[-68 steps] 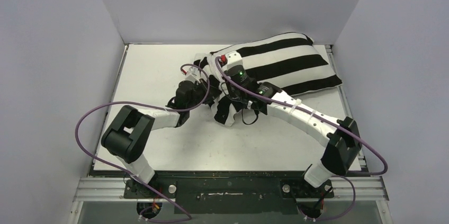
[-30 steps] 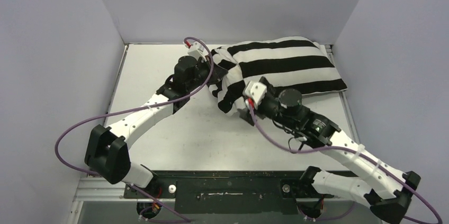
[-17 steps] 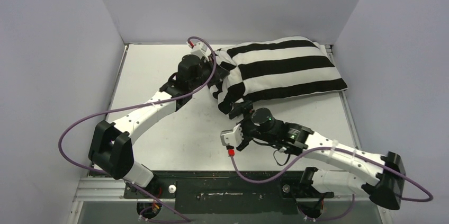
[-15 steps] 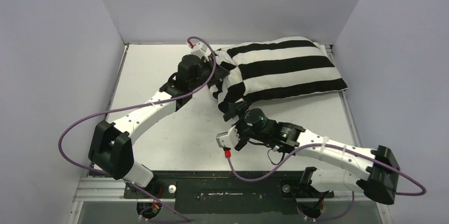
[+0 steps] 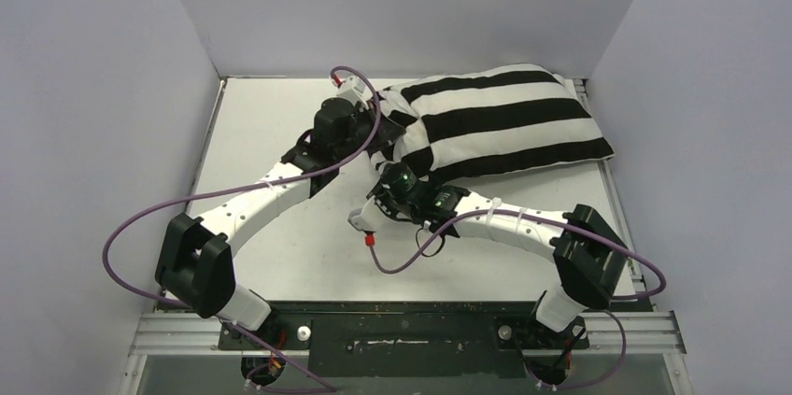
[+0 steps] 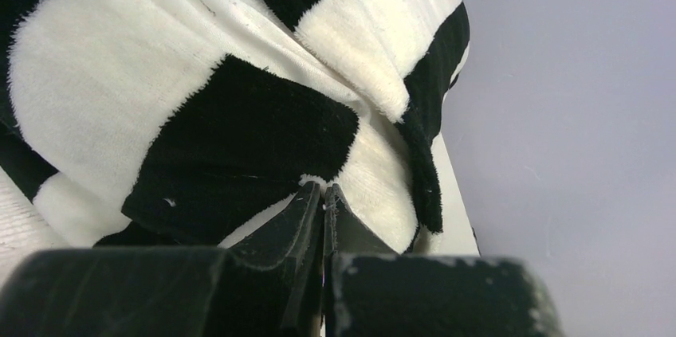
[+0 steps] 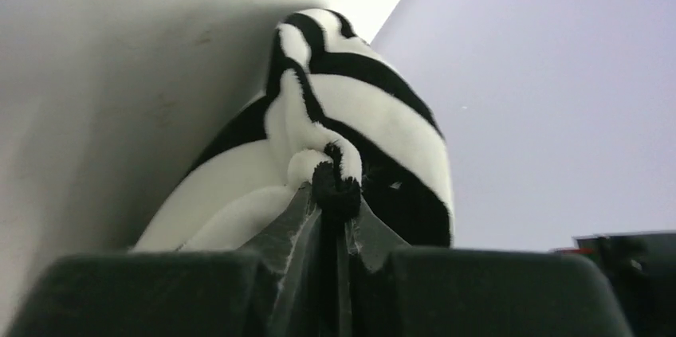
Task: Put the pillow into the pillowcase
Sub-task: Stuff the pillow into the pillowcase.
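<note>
Both jaws, nearly closed, pinch the pillowcase (image 5: pixel 504 124).

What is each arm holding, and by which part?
Both hold the pillowcase at its bunched end: left fingers pinch the far edge, right fingers a fold at the near corner.

**A:** where's the black-and-white striped soft fabric pillowcase (image 5: pixel 504 124) at?

**B:** far right corner of the table (image 5: pixel 308 264), lying at a slant, plump and full. Its left end is all bunched up in loose folds.
</note>
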### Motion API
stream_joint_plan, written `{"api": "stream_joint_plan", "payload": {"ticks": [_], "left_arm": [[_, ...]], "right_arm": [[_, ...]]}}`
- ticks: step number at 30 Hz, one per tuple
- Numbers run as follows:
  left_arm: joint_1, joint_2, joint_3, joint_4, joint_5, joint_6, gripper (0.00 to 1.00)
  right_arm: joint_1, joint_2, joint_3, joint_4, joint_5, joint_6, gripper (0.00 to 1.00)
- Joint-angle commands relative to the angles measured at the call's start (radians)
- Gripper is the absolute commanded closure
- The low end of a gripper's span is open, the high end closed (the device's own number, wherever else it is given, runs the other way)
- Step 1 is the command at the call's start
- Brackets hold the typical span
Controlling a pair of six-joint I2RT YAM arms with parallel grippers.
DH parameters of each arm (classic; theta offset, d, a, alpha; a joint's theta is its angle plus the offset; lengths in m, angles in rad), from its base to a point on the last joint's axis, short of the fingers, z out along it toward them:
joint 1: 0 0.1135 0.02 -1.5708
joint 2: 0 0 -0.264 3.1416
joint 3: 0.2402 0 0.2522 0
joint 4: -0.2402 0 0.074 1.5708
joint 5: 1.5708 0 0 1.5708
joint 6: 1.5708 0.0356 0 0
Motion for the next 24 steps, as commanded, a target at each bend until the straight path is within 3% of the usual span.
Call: {"api": "stream_joint_plan", "payload": {"ticks": [1, 4, 6, 11, 14, 18, 24], "left_arm": [[0.054, -0.101, 0.036, 0.075, 0.016, 0.01, 1.0], [0.182, -0.149, 0.076, 0.052, 0.075, 0.044, 0.72], [0.267, -0.189, 0.114, 0.037, 0.129, 0.146, 0.6], [0.402, -0.314, 0.104, 0.037, 0.191, 0.429, 0.48], [0.409, -0.334, 0.097, 0.018, 0.391, 0.63, 0.43], [0.408, -0.362, -0.045, 0.125, 0.601, 0.879, 0.43], [0.404, -0.343, -0.173, 0.164, 0.593, 1.207, 0.38]], "right_arm": [[0.007, -0.017, 0.157, 0.064, 0.007, 0.055, 1.0], [-0.002, -0.054, 0.234, 0.1, -0.052, 0.272, 1.0], [-0.031, -0.102, 0.264, 0.115, -0.12, 0.409, 1.0], [-0.129, -0.226, 0.359, 0.158, -0.254, 0.755, 1.0], [-0.215, -0.218, 0.53, 0.054, -0.263, 1.001, 1.0], [-0.326, -0.181, 0.687, -0.105, -0.347, 1.062, 1.0], [-0.449, -0.231, 0.726, -0.104, -0.485, 1.155, 1.0]]}}
